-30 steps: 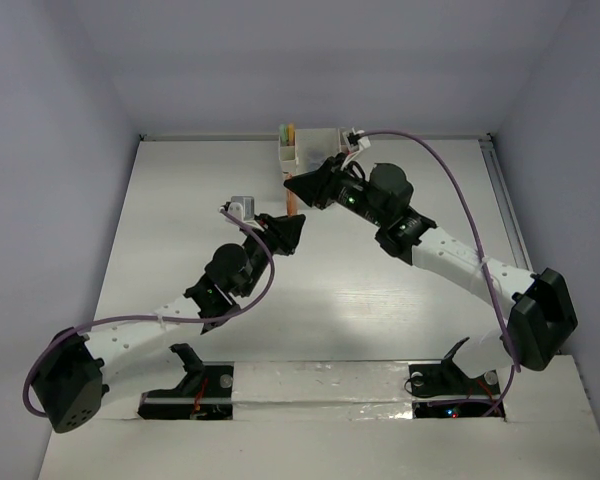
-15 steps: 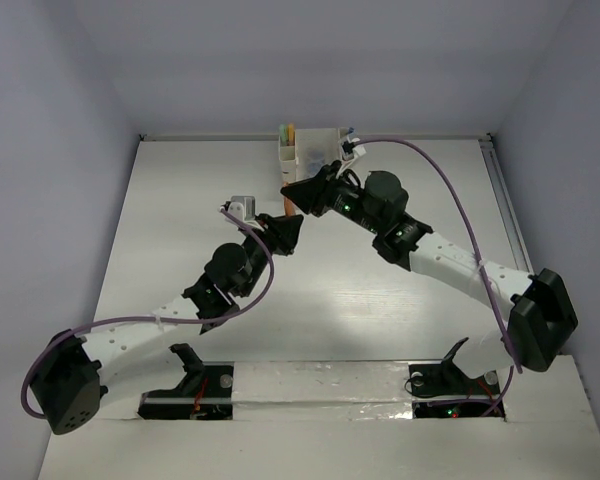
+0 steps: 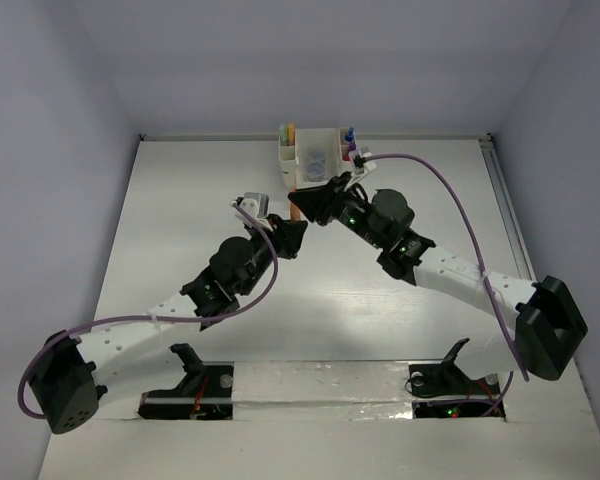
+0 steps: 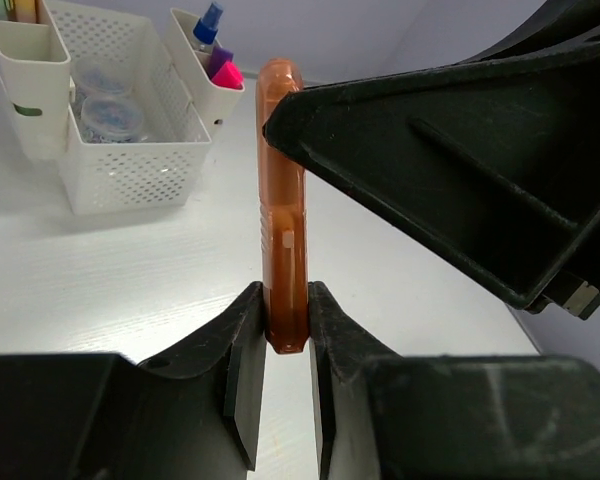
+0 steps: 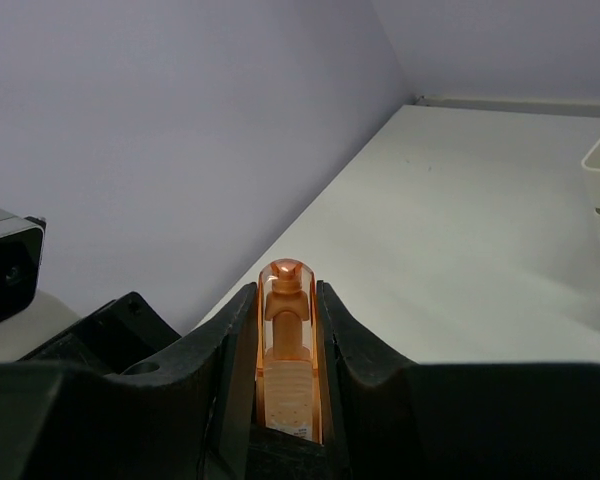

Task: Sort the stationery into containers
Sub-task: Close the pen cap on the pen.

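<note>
the orange marker (image 4: 282,200) hangs above the table (image 4: 100,270), just in front of the white organizer (image 4: 130,175), its long axis running from one gripper to the other. the left gripper (image 4: 280,335) has its fingers clamped on one end. the right gripper (image 5: 285,310) has its fingers pressed on the other, clear-capped end, so both arms hold it at once. the organizer lies beyond the marker, nearer the right arm, which looks better placed to carry it in. no brand or writing can be read on the marker.
</note>
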Action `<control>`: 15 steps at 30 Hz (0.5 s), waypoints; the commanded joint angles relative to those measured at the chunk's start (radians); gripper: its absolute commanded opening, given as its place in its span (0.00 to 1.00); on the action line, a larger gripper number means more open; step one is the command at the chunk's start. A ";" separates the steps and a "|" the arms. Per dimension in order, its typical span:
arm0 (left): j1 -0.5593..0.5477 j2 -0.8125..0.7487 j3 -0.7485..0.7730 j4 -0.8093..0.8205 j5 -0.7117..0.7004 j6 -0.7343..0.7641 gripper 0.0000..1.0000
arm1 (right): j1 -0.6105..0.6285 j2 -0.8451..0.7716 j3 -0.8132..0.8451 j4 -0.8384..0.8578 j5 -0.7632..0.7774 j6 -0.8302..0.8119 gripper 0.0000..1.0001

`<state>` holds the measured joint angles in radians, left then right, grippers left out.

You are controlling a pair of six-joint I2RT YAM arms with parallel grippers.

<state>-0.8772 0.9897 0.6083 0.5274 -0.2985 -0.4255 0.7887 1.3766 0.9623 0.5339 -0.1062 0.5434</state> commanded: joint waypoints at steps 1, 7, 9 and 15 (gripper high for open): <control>0.033 -0.065 0.157 0.235 -0.059 0.047 0.00 | 0.070 0.012 -0.101 -0.161 -0.044 -0.011 0.00; 0.053 -0.053 0.223 0.184 -0.028 0.073 0.00 | 0.089 0.022 -0.189 -0.157 -0.033 0.007 0.00; 0.053 -0.043 0.237 0.192 -0.015 0.076 0.00 | 0.098 0.019 -0.223 -0.140 -0.036 0.018 0.00; 0.075 -0.029 0.314 0.162 0.009 0.094 0.00 | 0.118 0.033 -0.275 -0.130 -0.032 0.041 0.00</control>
<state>-0.8551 1.0115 0.7197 0.2703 -0.2001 -0.3630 0.8268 1.3552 0.8021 0.7094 0.0029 0.5777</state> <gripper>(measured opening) 0.159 0.318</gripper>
